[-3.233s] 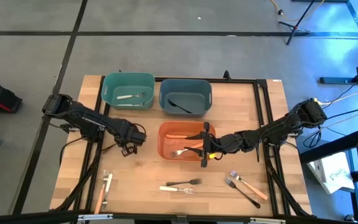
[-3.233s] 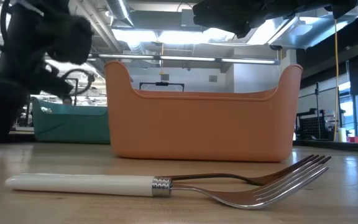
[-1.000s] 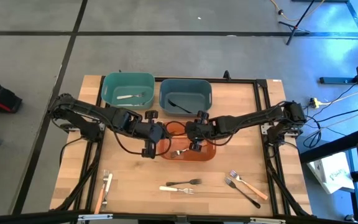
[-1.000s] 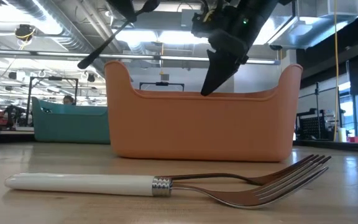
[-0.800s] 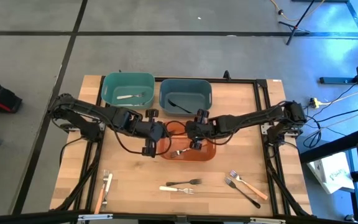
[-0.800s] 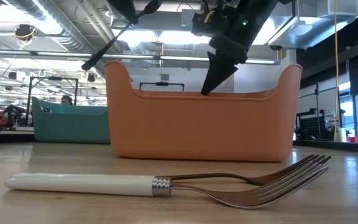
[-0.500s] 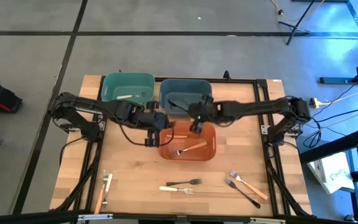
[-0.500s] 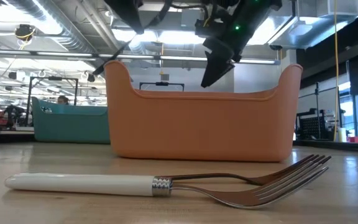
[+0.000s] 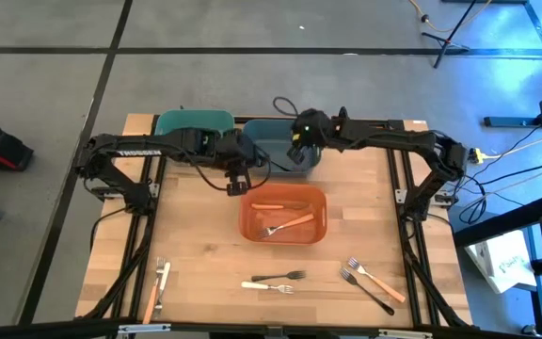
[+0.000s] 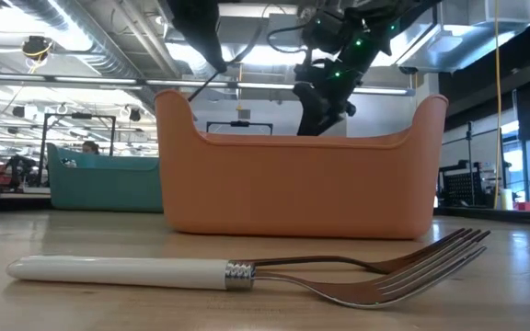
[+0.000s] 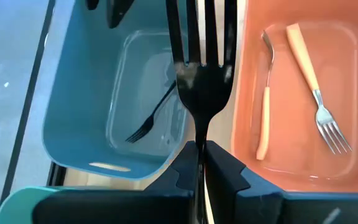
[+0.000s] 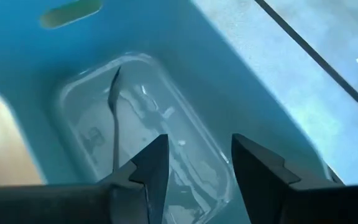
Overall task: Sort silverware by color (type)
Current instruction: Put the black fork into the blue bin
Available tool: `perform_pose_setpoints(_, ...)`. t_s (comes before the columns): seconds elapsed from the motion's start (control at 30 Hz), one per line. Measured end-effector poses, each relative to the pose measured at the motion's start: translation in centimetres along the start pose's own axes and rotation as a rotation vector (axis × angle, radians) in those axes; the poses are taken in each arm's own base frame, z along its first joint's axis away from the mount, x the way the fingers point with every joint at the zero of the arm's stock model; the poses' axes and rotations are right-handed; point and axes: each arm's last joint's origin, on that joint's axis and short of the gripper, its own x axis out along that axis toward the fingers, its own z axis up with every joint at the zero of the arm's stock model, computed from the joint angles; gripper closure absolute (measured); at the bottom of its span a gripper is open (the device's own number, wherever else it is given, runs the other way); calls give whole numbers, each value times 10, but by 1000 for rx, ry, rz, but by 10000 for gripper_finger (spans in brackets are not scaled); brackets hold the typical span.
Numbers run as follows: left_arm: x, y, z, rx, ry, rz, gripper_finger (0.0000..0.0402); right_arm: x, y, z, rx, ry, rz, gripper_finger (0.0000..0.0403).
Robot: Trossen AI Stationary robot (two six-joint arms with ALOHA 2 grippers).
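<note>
left gripper clamped on black fork near blue-grey bin, right gripper fingers apart, empty; six pieces still on table

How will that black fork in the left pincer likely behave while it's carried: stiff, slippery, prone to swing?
The black fork looks stiff: it juts straight from the left pincer. Held only by its thin handle, it may pivot. Its glossy surface suggests it could slip. It probably weighs little.

No readable text, labels, brands or numbers on bins, utensils or table; left arm reads TROSSEN
</note>
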Motion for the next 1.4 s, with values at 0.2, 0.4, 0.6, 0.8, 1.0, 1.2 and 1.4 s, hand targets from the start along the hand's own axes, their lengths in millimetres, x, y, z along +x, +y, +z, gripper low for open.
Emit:
perform_pose_setpoints(0.2, 2, 7, 2, 4, -23, 9, 390, 1, -2, 0, 13, -2, 4, 242)
perform_pose_setpoints(0.4, 2, 9, 2, -5, -30, -17, 390, 1, -2, 0, 7, -2, 3, 242)
perform_pose_setpoints(0.6, 2, 9, 4, -2, -43, -18, 390, 1, -2, 0, 7, -2, 4, 242)
perform_pose_setpoints(0.8, 2, 9, 4, 4, -43, -18, 390, 1, -2, 0, 7, -2, 4, 242)
perform_pose_setpoints(1.0, 2, 9, 4, 5, -43, -18, 390, 1, -2, 0, 7, -2, 4, 242)
perform_pose_setpoints(1.2, 2, 9, 4, 5, -43, -18, 390, 1, -2, 0, -1, 0, -6, 242)
perform_pose_setpoints(1.4, 1, 10, 13, 31, -143, -3, 390, -42, -12, 2, 2, -19, -9, 242)
